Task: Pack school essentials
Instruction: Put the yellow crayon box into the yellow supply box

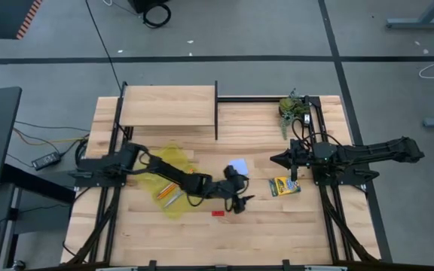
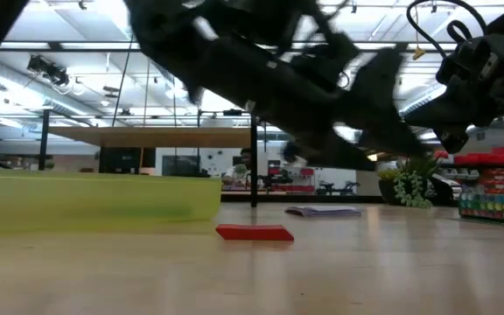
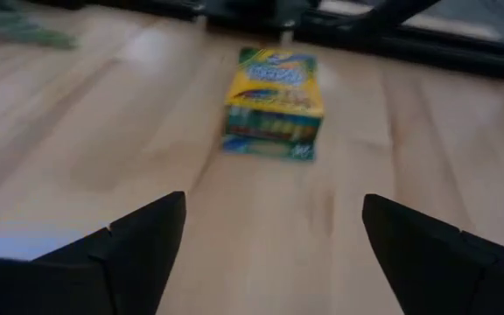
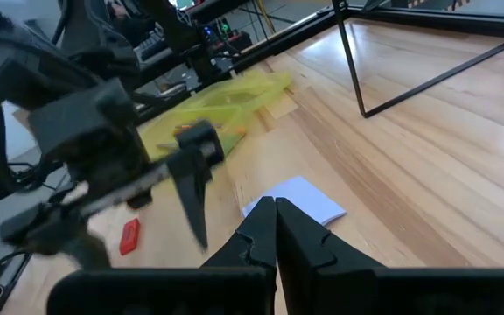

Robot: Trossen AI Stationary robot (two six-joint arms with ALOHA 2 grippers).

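Note:
My left gripper (image 1: 241, 203) (image 3: 274, 210) is open and empty, low over the table's middle, and points toward the yellow-green crayon box (image 1: 285, 187) (image 3: 274, 103), which lies flat on the table. The pale blue note pad (image 1: 237, 166) (image 4: 297, 201) lies just beside my left gripper. The red eraser (image 1: 218, 213) (image 2: 254, 233) lies on the table near it. The yellow pouch (image 1: 168, 181) lies under my left arm, with orange pencils (image 1: 170, 197) at it. My right gripper (image 1: 276, 159) (image 4: 276, 214) is shut and empty, above the table right of the note pad. The scissors do not show.
A wooden board (image 1: 168, 105) on a black metal frame (image 1: 217, 113) stands at the back. A green leafy clump (image 1: 292, 107) sits at the back right. Bare table lies along the near edge (image 1: 224, 245).

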